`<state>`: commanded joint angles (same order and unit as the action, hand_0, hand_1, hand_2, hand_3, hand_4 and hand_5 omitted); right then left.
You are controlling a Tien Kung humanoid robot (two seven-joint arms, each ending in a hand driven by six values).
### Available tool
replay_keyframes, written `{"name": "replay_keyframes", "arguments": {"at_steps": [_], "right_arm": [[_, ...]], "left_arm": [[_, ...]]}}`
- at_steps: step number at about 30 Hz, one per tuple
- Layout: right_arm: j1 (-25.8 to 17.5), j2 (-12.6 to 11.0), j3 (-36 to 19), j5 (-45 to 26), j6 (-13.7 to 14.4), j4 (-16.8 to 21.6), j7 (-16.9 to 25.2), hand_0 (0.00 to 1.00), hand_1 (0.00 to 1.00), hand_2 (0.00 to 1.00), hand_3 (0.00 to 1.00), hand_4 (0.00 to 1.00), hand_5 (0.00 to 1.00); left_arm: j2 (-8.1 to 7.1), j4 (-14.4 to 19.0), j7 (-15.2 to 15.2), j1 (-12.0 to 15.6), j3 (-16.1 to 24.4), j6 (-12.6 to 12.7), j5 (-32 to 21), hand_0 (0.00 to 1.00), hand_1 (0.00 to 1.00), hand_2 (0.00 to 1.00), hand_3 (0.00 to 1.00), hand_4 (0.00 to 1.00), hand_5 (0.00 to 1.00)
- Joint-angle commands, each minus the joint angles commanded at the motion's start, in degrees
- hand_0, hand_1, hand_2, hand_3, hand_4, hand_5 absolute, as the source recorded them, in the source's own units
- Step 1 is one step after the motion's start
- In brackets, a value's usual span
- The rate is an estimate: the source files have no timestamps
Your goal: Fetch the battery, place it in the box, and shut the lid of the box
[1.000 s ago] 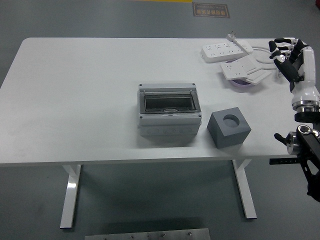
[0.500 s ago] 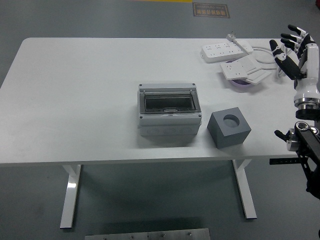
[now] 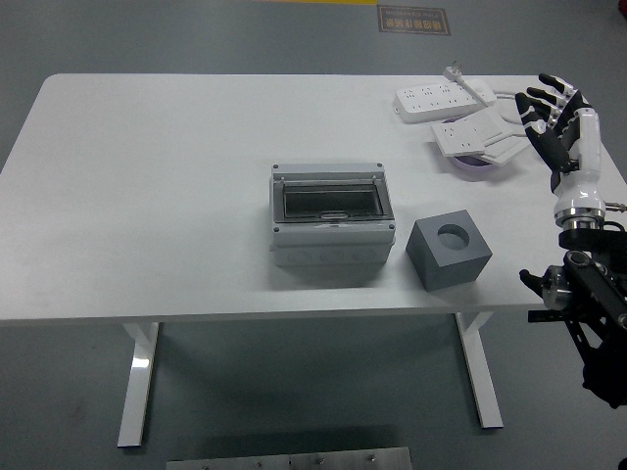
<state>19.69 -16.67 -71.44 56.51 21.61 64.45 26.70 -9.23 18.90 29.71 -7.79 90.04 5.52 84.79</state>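
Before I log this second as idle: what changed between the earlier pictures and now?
Only the right hand moved: it swung right toward the picture's edge, then back left over the table's right end, fingers spread, holding nothing. The box, grey block and power strips stayed put.

- White table (image 3: 147,196): rounded corners, white legs, standing on a grey floor (image 3: 294,411).
- Grey box (image 3: 329,217): near the table's centre, with a dark transparent lid lying flat on top.
- Grey cube (image 3: 448,251): just right of the box and slightly nearer, with a round hole in its top face.
- Two white power strips (image 3: 443,98) (image 3: 478,131): far right corner, with a white cable (image 3: 511,101).
- Purple-rimmed round object (image 3: 477,165): partly under the nearer strip.
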Motion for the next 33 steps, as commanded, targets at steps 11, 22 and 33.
{"name": "replay_keyframes", "arguments": {"at_steps": [11, 22, 33], "right_arm": [[0.61, -0.76, 1.11, -0.18, 0.15, 0.33, -0.34, 0.731, 0.641, 0.636, 0.692, 0.907, 0.469], [0.69, -0.79, 1.46, 0.17, 0.60, 0.13, -0.75, 0.728, 0.641, 0.636, 0.695, 0.898, 0.476], [0.17, -0.63, 0.82, 0.22, 1.58, -0.38, -0.88, 0.727, 0.642, 0.630, 0.690, 0.879, 0.464]], "left_arm": [[-0.42, 0.02, 0.08, -0.20, 0.03, -0.05, 0.20, 0.557, 0.718, 0.660, 0.595, 0.697, 0.197], [-0.80, 0.00, 0.04, -0.63, 0.55, -0.43, 1.29, 0.561, 0.719, 0.659, 0.596, 0.696, 0.197], [-0.80, 0.06, 0.14, -0.73, 0.87, -0.60, 1.91, 0.562, 0.719, 0.658, 0.596, 0.693, 0.193]]}}
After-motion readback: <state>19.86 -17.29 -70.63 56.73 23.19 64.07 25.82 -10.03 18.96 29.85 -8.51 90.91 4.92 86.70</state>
